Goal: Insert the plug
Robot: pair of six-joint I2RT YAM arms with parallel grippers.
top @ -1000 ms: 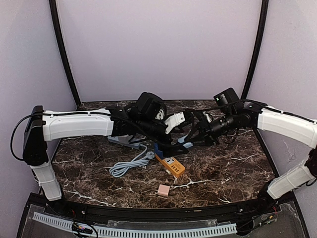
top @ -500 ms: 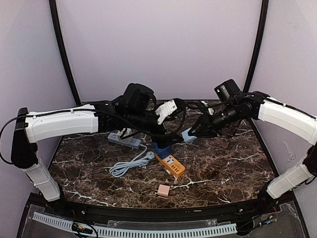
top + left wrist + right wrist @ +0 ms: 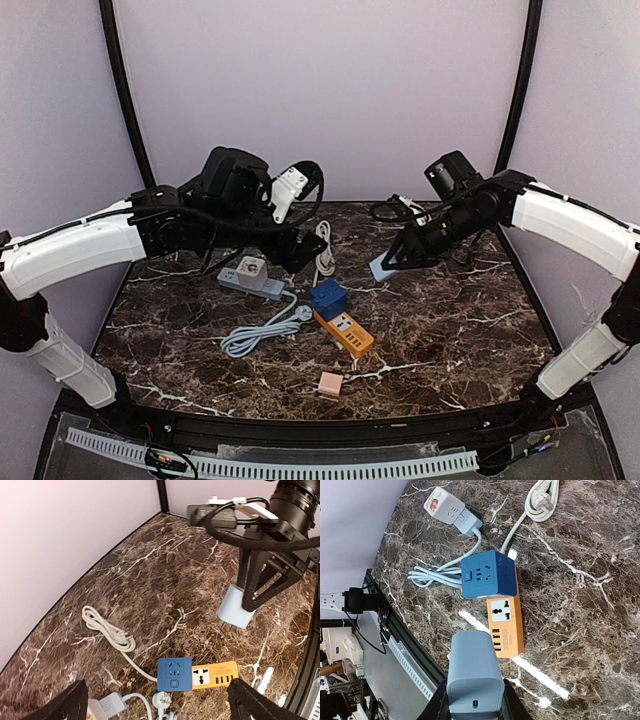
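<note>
An orange power strip [image 3: 347, 335] lies mid-table with a blue cube socket [image 3: 328, 298] seated on its far end; both also show in the left wrist view, strip [image 3: 215, 674] and cube [image 3: 174, 674], and in the right wrist view, strip [image 3: 506, 625] and cube [image 3: 487, 574]. My right gripper [image 3: 396, 257] is shut on a light blue charger plug [image 3: 382, 268], held in the air right of the strip and behind it; in the right wrist view the charger [image 3: 474, 670] sits between the fingers [image 3: 474, 702]. My left gripper [image 3: 290, 252] is open and empty, above and left of the cube [image 3: 160, 705].
A grey-white power strip [image 3: 252, 281] with a white adapter [image 3: 250, 267] lies at left, with a coiled grey cable [image 3: 265, 330] in front of it. A white coiled cord [image 3: 322, 245] lies at the back. A small pink adapter [image 3: 330, 384] sits near the front edge.
My left gripper has drawn back up and left, away from the charger; the blue cube stays on the orange strip. My right gripper has moved back right with the charger.
</note>
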